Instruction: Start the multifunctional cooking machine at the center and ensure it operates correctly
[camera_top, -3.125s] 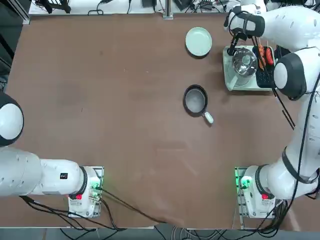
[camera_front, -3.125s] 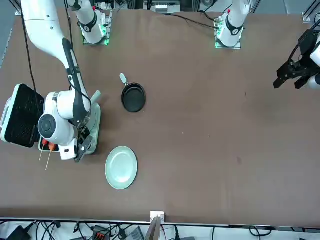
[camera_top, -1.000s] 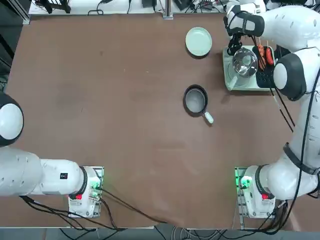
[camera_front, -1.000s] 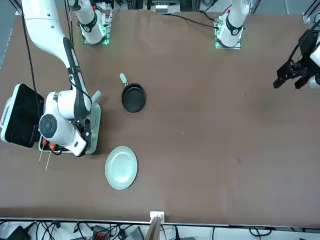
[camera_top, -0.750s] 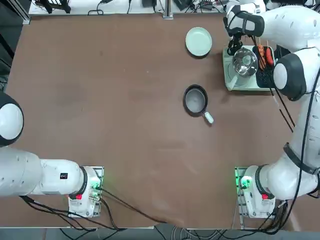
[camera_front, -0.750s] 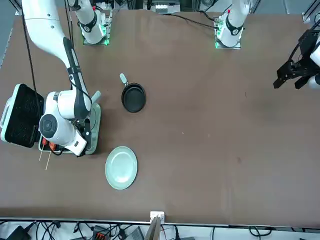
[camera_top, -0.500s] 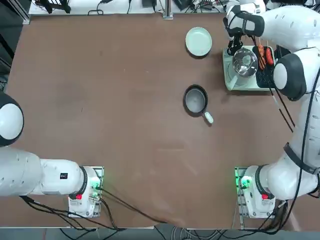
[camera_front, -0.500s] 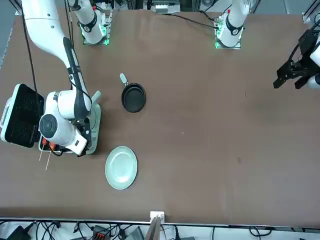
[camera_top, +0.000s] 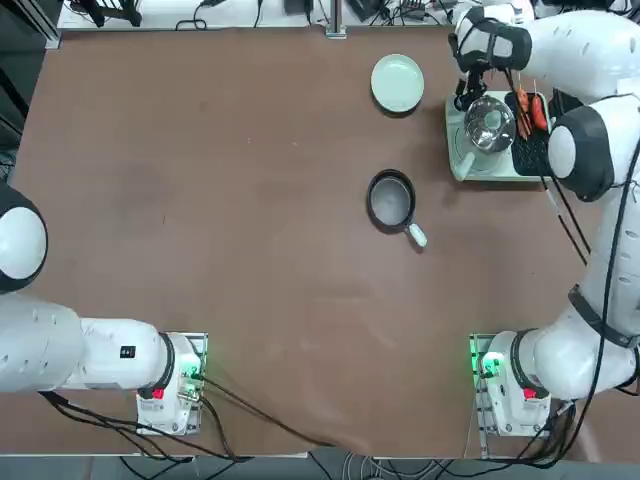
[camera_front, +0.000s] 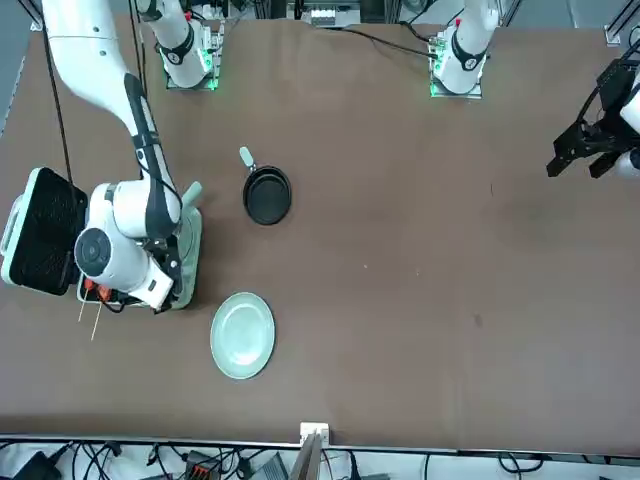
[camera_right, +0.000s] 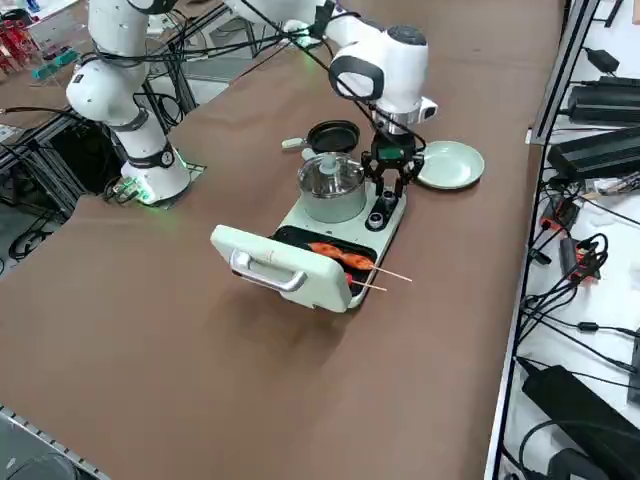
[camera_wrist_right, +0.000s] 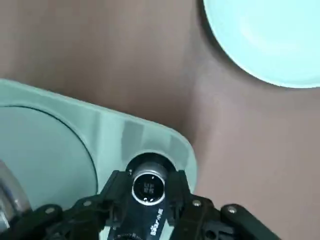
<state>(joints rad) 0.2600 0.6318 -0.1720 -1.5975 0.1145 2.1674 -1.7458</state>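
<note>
Right gripper is clamped on the corner knob of the mint-green multifunctional cooking machine; its lid is swung open. A steel pot is seated at the grill plate's twelve o'clock.

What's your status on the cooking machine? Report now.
Right pincer shut on the corner knob of the cooking machine. Machine's lid open, skewers on the grill plate, pot in place. Nothing blocking; plate and frying pan stand apart.
</note>
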